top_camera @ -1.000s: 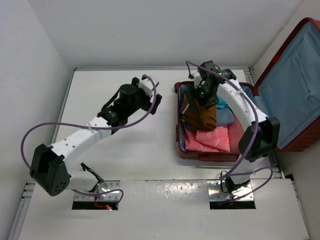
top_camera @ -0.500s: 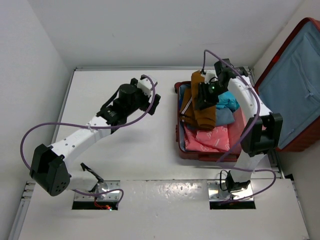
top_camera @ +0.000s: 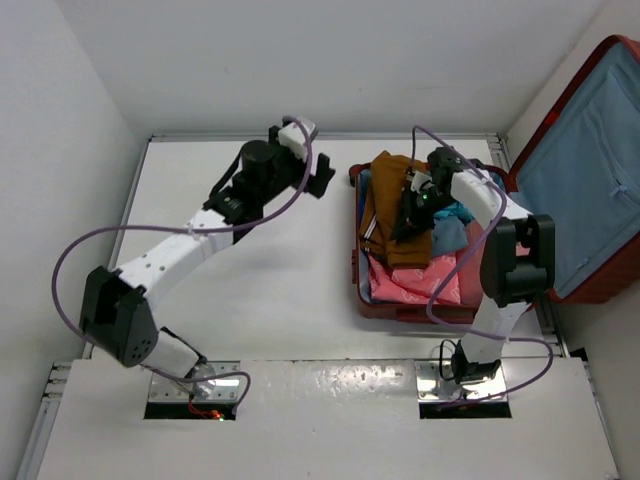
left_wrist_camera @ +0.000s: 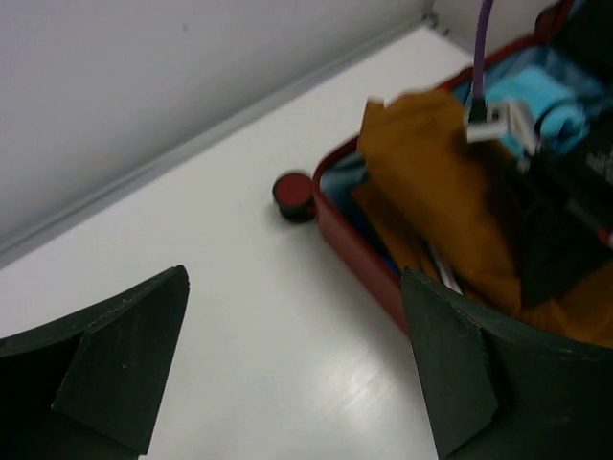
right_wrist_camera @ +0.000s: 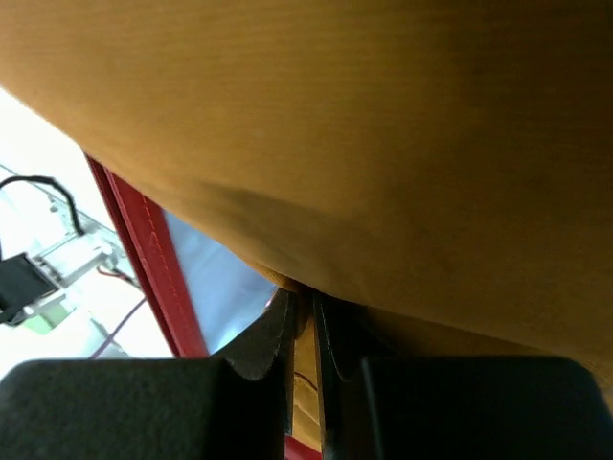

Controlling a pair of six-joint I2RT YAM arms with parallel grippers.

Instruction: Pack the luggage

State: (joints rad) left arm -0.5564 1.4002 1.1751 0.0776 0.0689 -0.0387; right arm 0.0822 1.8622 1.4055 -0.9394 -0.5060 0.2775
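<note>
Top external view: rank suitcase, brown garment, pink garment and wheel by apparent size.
1. suitcase
2. brown garment
3. pink garment, close to the brown one, which lies on top; unsure
4. wheel

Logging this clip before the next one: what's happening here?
The right gripper is down in the open luggage, pinched shut on a brown garment that lies across pink and blue clothes already inside. The left gripper hovers open above the table beside the case, holding nothing.
</note>
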